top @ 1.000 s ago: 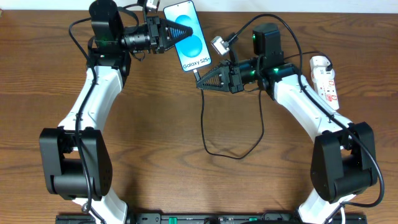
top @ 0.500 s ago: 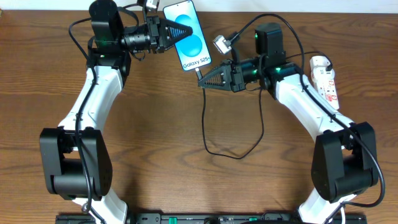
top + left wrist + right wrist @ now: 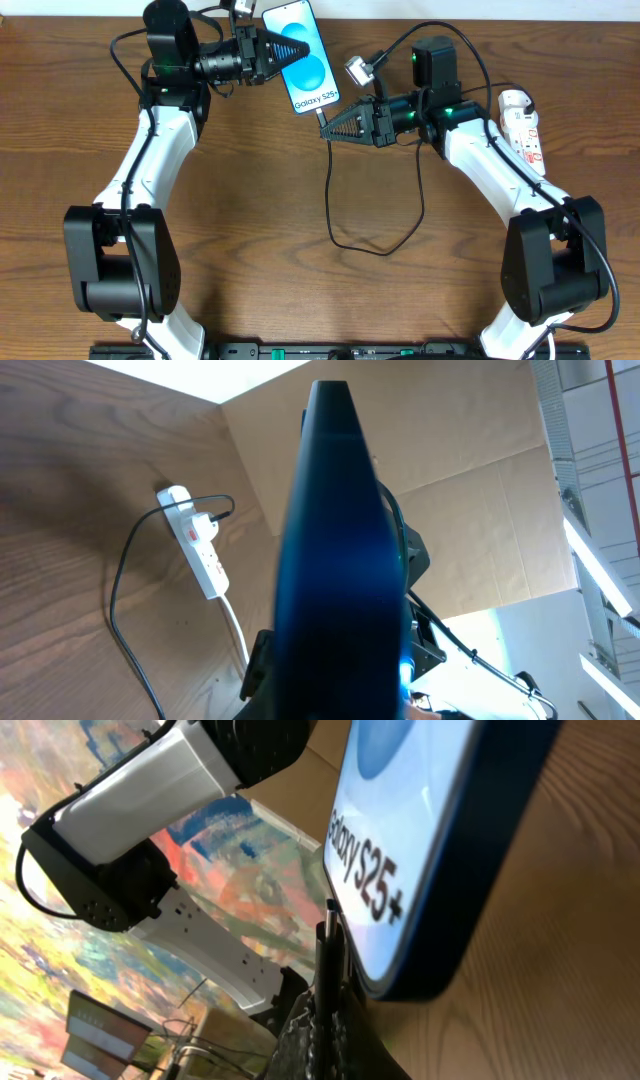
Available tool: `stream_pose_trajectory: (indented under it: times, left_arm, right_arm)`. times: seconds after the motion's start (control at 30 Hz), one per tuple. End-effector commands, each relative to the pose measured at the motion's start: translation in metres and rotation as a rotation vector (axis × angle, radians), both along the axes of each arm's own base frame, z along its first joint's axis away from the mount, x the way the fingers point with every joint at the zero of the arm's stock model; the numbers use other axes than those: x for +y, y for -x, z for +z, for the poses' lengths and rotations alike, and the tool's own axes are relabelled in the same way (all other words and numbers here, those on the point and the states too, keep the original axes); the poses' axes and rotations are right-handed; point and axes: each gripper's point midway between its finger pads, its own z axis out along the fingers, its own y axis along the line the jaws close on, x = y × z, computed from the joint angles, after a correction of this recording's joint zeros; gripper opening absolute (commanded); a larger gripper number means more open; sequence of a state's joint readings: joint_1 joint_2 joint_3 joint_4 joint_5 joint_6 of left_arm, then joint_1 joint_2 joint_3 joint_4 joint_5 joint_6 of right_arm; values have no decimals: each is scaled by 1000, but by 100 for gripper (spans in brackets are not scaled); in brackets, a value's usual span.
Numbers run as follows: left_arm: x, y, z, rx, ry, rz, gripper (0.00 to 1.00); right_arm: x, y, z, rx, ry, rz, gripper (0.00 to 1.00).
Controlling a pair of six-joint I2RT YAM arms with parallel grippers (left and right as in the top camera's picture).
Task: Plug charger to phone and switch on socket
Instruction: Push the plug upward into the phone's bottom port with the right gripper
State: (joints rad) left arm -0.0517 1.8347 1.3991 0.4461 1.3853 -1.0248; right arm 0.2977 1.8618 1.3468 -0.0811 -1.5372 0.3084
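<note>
My left gripper [image 3: 290, 50] is shut on the phone [image 3: 305, 70], a blue-screened "Galaxy S25+" handset held at the back of the table; it fills the left wrist view [image 3: 335, 560] edge-on. My right gripper [image 3: 327, 130] is shut on the charger's connector end [image 3: 322, 118], just below the phone's bottom edge. In the right wrist view the connector tip [image 3: 329, 925] stands beside the phone's lower edge [image 3: 440, 870]. The black cable [image 3: 335, 215] loops over the table to a plug in the white socket [image 3: 524, 130] at the right, also in the left wrist view [image 3: 198, 545].
A black box with a green light [image 3: 432, 62] is part of the right arm. The socket's white cord [image 3: 240, 640] runs toward the front. The wooden table [image 3: 260, 250] carries the cable loop in the middle.
My right gripper has moved a little right with the connector, still just below the phone's bottom edge. The left arm and phone have not moved.
</note>
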Motion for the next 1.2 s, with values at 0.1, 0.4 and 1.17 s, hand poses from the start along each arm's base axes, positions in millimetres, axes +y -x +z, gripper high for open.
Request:
stream_pose_trajectory:
  times: [0.1, 0.4, 1.17]
  left_arm:
    - [0, 4, 9, -30, 3, -14, 8]
    - [-1, 4, 9, -27, 3, -14, 7]
    - [0, 4, 9, -27, 3, -14, 8]
  right_arm:
    - [-3, 1, -1, 32, -2, 9, 1]
    - [0, 3, -1, 22, -2, 14, 1]
    - [0, 3, -3, 46, 10, 8, 1]
